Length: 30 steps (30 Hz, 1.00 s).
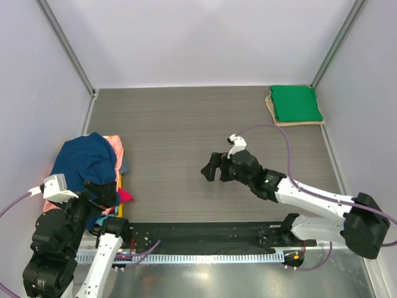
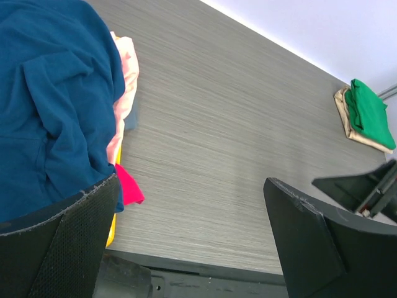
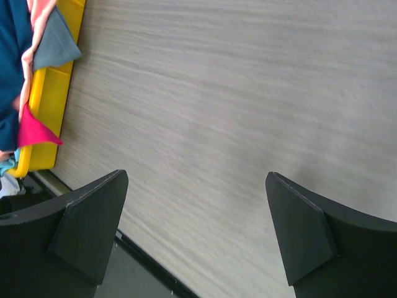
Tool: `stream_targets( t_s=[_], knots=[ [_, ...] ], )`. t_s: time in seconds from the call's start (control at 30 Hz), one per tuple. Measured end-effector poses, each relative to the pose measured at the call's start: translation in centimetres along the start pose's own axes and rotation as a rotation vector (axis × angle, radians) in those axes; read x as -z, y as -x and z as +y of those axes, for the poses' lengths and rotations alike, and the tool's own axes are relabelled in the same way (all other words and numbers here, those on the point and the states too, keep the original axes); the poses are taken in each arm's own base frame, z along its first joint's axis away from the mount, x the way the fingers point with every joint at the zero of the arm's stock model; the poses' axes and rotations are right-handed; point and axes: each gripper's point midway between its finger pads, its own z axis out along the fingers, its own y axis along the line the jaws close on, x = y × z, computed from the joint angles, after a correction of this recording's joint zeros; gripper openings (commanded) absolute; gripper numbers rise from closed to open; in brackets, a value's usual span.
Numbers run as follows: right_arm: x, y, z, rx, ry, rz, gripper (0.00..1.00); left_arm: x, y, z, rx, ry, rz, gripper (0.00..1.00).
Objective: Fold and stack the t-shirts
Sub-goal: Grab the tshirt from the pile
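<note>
Left gripper (image 1: pixel 101 192): my jaws stood wide, holding nothing, hanging just beside the near edge of the heap (image 1: pixel 73 171).
Right gripper (image 1: pixel 214 167): wide too and empty, over the bare middle of the table (image 1: pixel 180 118), well apart from any cloth.
Heap: navy tee (image 1: pixel 87 155) lay crumpled on top at the left edge, with pink tee (image 1: pixel 115 148) and magenta tee (image 1: pixel 126 195) peeping out beneath, over a yellow tray (image 3: pixel 53 93).
Green tee (image 1: pixel 296 103): folded, on the folded tan tee (image 1: pixel 270 108) in the far right corner.
Stage: I judged two tees stacked and the heap not yet worked; navy looked next.
Risk, double grab: a deep pinch could catch pink along with navy, since the layers overlapped.
Risk, spill: a one-sided pull could bunch the navy or drag the heap off the table edge.
Risk, crowding: my right arm had far to cross, and both arms might jostle at the heap.
</note>
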Motion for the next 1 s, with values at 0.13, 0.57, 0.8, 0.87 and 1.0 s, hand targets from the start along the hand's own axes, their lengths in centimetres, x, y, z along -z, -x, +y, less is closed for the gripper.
stream_targets(
  t_s=[0.13, 0.57, 0.8, 0.87, 1.0],
  knots=[
    [1.9, -1.1, -0.9, -0.029, -0.013, 0.017, 0.99, 0.0, 0.3, -0.3, -0.013, -0.015, -0.002, 1.00],
    [4.1, -4.0, -2.0, -0.054, -0.019, 0.098, 1.00, -3.6, 4.2, 5.6, -0.048, 0.529, 0.010, 1.00],
    [5.9, -3.1, -1.7, -0.057, 0.002, 0.067, 1.00, -7.2, 3.7, 7.2, -0.083, 0.689, 0.036, 1.00],
    [6.3, -2.9, -1.7, -0.058, 0.006, 0.056, 1.00, -8.5, 3.5, 7.4, -0.091, 0.720, 0.052, 1.00],
    [6.9, -3.2, -2.2, -0.057, -0.003, 0.054, 1.00, -11.2, 1.7, 9.4, -0.062, 0.808, 0.128, 0.99]
  ],
)
